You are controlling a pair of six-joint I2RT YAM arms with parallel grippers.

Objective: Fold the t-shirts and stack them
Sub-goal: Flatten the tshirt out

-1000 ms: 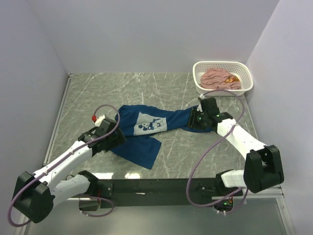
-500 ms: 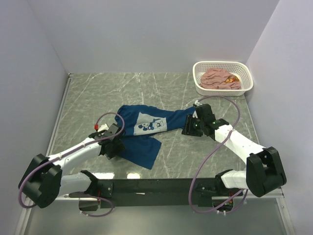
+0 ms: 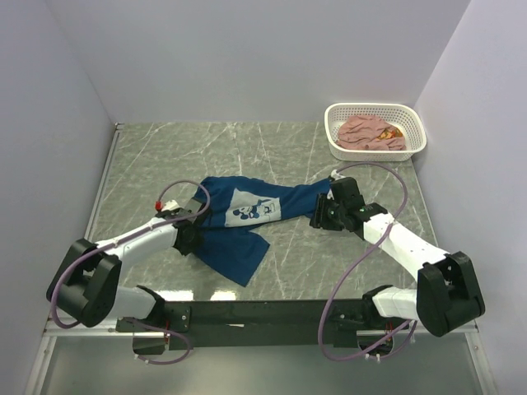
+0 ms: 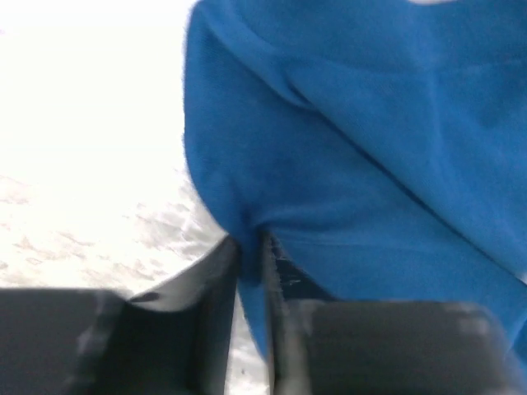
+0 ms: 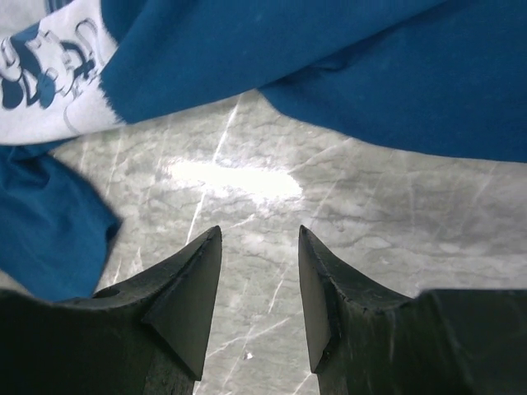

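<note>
On table (image 3: 272, 148), navy t-shirt (image 3: 239, 251) pinched in left gripper (image 4: 251, 247) (right gripper (image 5: 259, 234) spread)

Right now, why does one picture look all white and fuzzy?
Left wrist view: the table is washed out white and the navy t-shirt is blurry up close; right wrist view: sharp, with one bright glare patch; top view: evenly lit.

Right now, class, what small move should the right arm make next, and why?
Probably ease forward onto the navy t-shirt edge: the right fingers stand open over bare table, while the left fingers pinch its other end.
</note>
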